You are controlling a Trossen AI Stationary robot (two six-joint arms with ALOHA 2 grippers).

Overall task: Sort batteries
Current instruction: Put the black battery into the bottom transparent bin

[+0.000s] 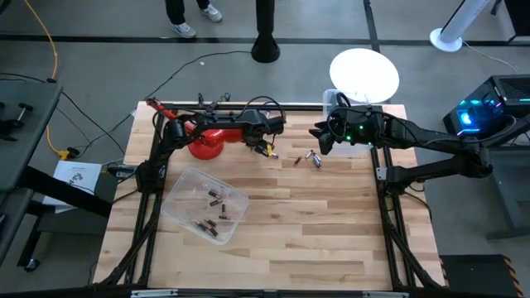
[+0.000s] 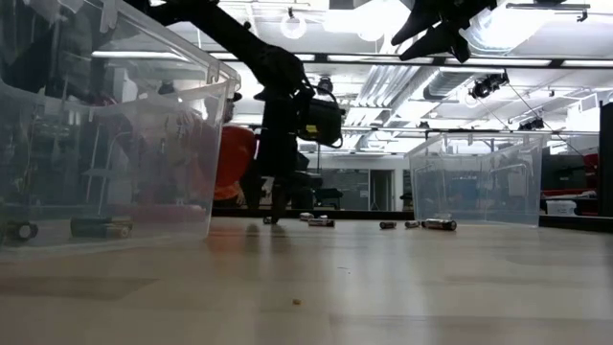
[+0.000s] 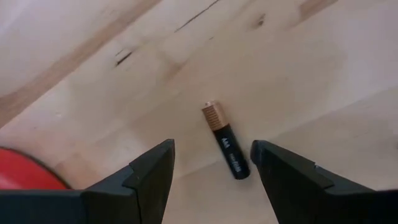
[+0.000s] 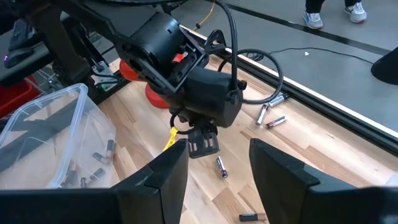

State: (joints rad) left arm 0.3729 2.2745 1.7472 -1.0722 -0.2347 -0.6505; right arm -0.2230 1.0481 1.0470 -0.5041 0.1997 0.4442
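My left gripper is open and points down just above the table. Its fingers stand on either side of a black battery with a copper end, which lies flat on the wood, untouched. My right gripper is open and hovers higher up, right of the left one. A few loose batteries lie on the table between the two arms. Several more batteries lie in the near clear bin.
A red plunger-like tool stands under the left arm. A second clear bin sits at the table's far right, beside a white disc beyond the edge. People's feet show beyond the far edge. Bare wood lies toward the near edge.
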